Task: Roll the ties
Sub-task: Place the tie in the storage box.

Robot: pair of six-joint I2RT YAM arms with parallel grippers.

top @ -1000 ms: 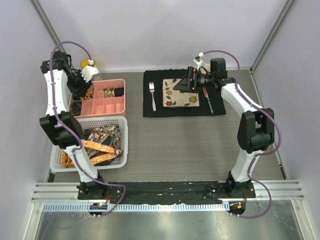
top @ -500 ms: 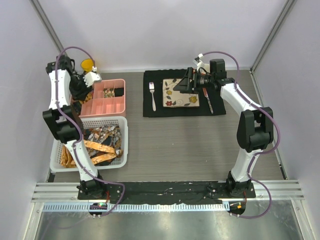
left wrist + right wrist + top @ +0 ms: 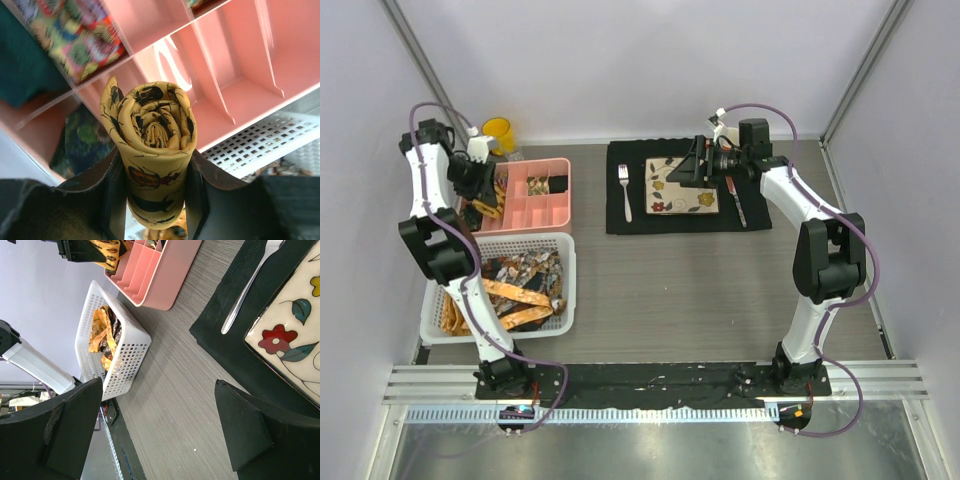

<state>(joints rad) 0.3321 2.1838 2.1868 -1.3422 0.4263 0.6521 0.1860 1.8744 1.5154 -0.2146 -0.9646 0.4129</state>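
Left jaws: partly closed. You have them clamped on a rolled tie, with a finger point(image 3: 112, 190) pressed against each side.
Rolled tie point(image 3: 155, 135): mustard-yellow with dark beetle prints, wound in a tight spiral. It sits between the left jaws and sticks out past their tips, so you see the spiral end.
Pink tray point(image 3: 240, 60): just beyond the left jaws, behind the roll, with its dividers running off to the right of the tips. You cannot tell from here whether the roll touches it.
Stored rolls: a dark blue-green roll point(image 3: 82, 142) lies in a compartment close to the left of the left jaws. A bright multicoloured one point(image 3: 75, 35) sits farther out on the same side.
White basket point(image 3: 265, 145): to the right of the left jaws, against the tray's edge. The top view shows loose ties point(image 3: 515, 290) heaped in it, orange and dark-patterned.
Right jaws: spread wide and holding nothing, with the fingers point(image 3: 55, 435) well apart.
Tabletop point(image 3: 170, 390): grey wood grain, showing in the gap between the right jaws.
Black mat point(image 3: 220, 325): on the tabletop past the right jaws.
Fork point(image 3: 250, 285): lying on the mat, beyond the right jaws.
Plate point(image 3: 295, 325): square with a floral pattern, on the mat beside the fork.
Yellow cup point(image 3: 498, 130): farthest out, beyond the left jaws and the tray, by the back wall.
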